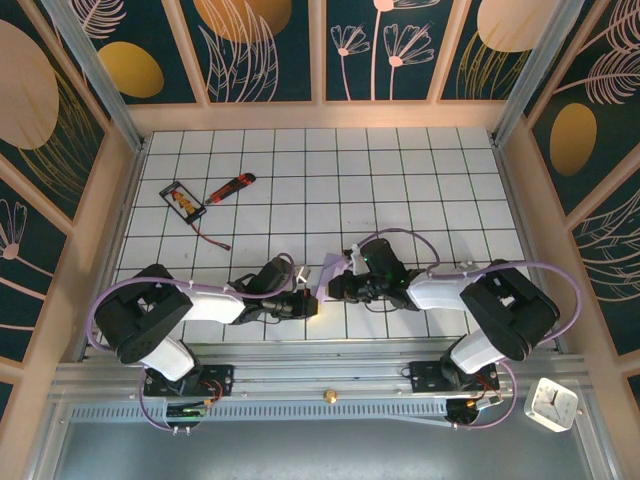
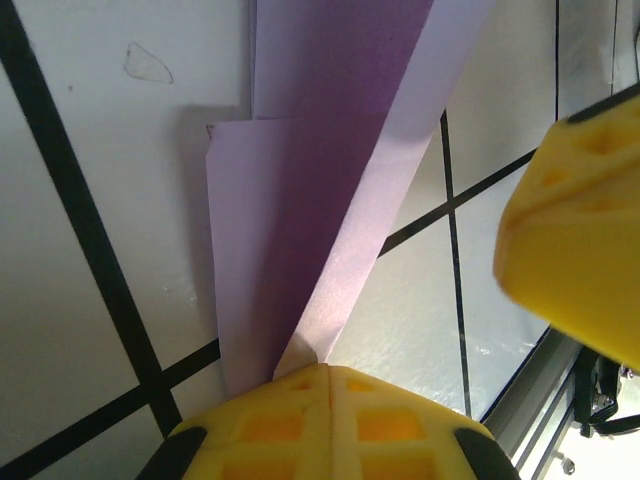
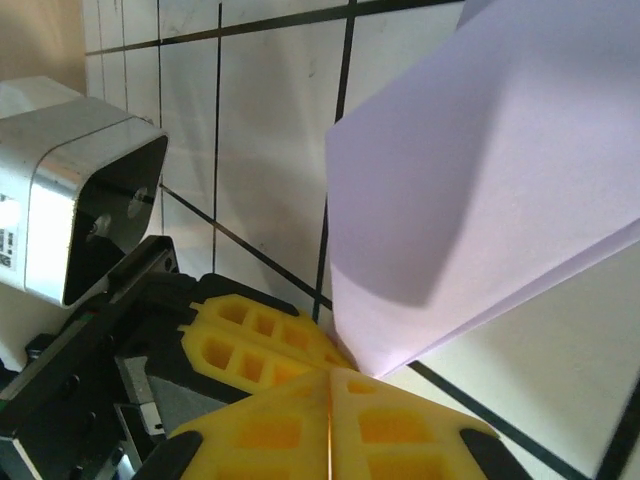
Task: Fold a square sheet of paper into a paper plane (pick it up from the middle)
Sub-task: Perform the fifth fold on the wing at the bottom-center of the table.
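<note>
The pale lavender sheet of paper [image 1: 326,270] is folded into a narrow layered wedge, like a paper plane, and stands up off the table between the two arms. My left gripper [image 2: 331,369] is shut on its pointed lower end, and the paper [image 2: 300,200] rises away from the yellow fingertips. My right gripper [image 3: 330,373] is shut too. The paper [image 3: 480,190] ends in a corner just past its tips, with nothing visibly between them. The left gripper's fingers [image 3: 262,335] lie right beside it. In the top view the left gripper [image 1: 306,305] and right gripper [image 1: 334,288] nearly meet.
A small black-framed card [image 1: 183,200] and a red-orange utility knife [image 1: 230,186] lie at the back left, with a thin cable [image 1: 210,237] near them. A white clock [image 1: 551,403] sits off the table at the near right. Wooden walls close in the gridded table [image 1: 430,190].
</note>
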